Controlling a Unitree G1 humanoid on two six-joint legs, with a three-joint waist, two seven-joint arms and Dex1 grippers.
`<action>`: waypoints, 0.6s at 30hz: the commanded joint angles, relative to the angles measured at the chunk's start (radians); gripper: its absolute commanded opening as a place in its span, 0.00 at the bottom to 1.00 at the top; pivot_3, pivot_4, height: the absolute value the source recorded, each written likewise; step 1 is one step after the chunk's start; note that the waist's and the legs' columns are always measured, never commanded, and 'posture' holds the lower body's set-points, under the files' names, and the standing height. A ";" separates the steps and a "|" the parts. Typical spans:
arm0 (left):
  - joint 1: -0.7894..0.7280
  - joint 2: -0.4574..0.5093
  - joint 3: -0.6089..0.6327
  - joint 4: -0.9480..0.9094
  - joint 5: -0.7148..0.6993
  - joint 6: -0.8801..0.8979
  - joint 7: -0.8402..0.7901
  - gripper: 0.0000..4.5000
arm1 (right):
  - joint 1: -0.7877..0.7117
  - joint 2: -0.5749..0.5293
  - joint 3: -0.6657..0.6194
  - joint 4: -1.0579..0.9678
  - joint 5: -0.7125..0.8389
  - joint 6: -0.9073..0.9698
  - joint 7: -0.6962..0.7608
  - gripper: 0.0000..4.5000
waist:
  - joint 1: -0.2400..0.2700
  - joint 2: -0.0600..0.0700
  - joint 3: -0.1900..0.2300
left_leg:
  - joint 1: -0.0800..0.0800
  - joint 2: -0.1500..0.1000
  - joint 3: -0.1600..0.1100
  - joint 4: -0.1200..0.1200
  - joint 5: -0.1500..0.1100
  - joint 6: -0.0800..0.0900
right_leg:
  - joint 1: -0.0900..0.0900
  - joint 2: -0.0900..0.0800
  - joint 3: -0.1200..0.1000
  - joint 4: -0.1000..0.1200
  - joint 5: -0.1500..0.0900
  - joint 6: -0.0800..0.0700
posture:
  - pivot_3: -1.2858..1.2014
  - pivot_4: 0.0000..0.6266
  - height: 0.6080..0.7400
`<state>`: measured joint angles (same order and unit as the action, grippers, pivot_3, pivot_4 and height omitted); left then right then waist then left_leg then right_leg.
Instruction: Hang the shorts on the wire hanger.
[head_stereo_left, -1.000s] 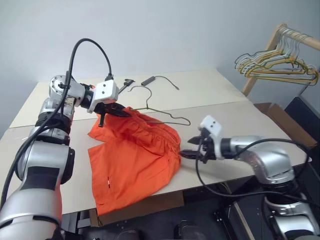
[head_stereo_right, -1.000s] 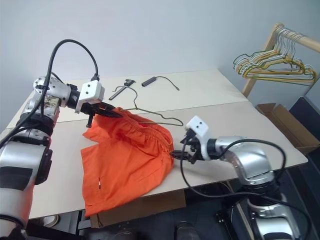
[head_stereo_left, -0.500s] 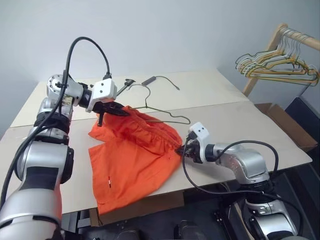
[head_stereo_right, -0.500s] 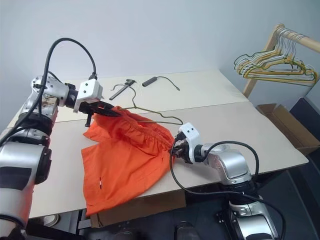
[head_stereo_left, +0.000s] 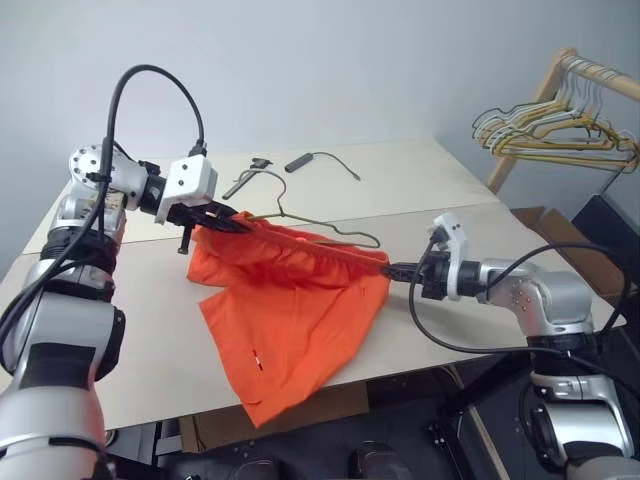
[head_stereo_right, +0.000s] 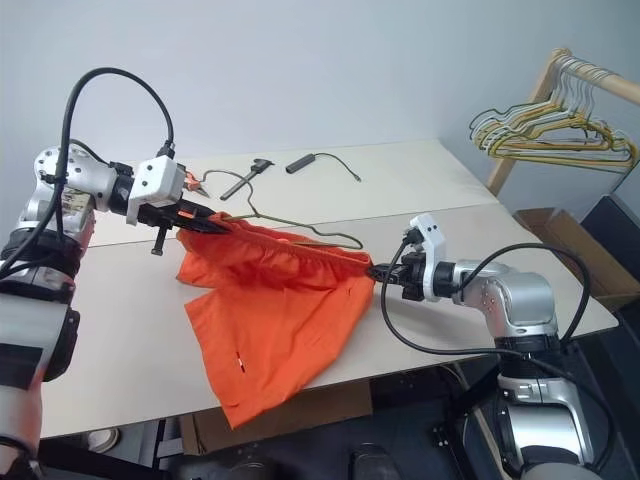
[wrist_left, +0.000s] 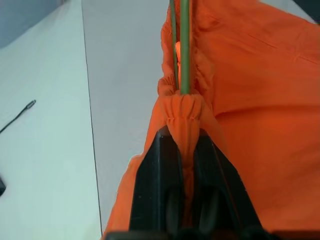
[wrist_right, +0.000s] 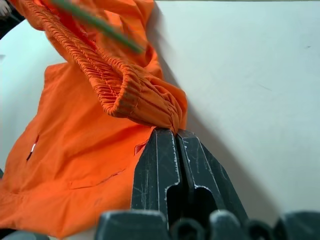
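Orange shorts stretched by the waistband between two grippers above the table.

The table (head_stereo_left: 440, 190) carries the shorts (head_stereo_left: 295, 300), their waistband pulled taut left to right, legs draping to the near edge. The left gripper (head_stereo_left: 232, 223) pinches one waistband end, the right gripper (head_stereo_left: 392, 268) the other. The wire hanger (head_stereo_left: 330, 235) lies behind and along the waistband, hook toward the far side.

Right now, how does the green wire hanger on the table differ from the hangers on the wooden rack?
The wire hanger is a single dark green one lying on the table, partly tucked into the orange shorts. The rack hangers are a pale yellow and grey cluster hanging bare from a wooden rail. All are thin wire.
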<state>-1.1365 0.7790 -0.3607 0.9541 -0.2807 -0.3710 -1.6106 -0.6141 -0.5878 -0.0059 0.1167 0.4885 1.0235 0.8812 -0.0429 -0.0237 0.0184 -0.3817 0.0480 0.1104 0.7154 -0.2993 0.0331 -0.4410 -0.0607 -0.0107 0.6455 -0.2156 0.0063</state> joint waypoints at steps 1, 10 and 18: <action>-0.003 0.024 0.012 -0.019 -0.064 -0.002 -0.004 0.00 | -0.035 -0.045 0.030 0.063 -0.040 -0.063 0.041 0.01 | -0.001 0.000 0.000 | 0.000 0.000 0.000 0.000 0.000 0.000 | 0.000 0.000 0.000 0.000 0.000 0.000 | 0.52 0.00 1.00; 0.011 0.063 -0.052 -0.049 -0.061 0.007 -0.004 0.00 | -0.059 -0.063 0.049 0.106 -0.053 -0.119 0.083 0.01 | 0.000 0.000 0.000 | -0.001 0.000 0.000 0.000 0.000 0.000 | 0.000 0.000 0.000 0.000 0.000 0.000 | 0.52 0.00 1.00; -0.003 0.032 -0.030 0.015 0.026 -0.011 -0.004 0.00 | -0.070 -0.101 0.066 0.069 -0.076 -0.146 0.101 0.01 | 0.003 0.000 0.000 | -0.001 0.000 0.002 0.000 0.000 0.000 | -0.001 0.000 -0.001 0.000 0.000 0.000 | 0.52 0.00 1.00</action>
<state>-1.1175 0.7935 -0.4172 0.9567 -0.2745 -0.3699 -1.6108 -0.6582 -0.6498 0.0730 0.2105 0.4425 0.9103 0.9828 -0.0397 -0.0237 0.0184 -0.3832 0.0479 0.1127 0.7158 -0.2993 0.0331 -0.4416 -0.0605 -0.0114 0.6451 -0.2156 0.0063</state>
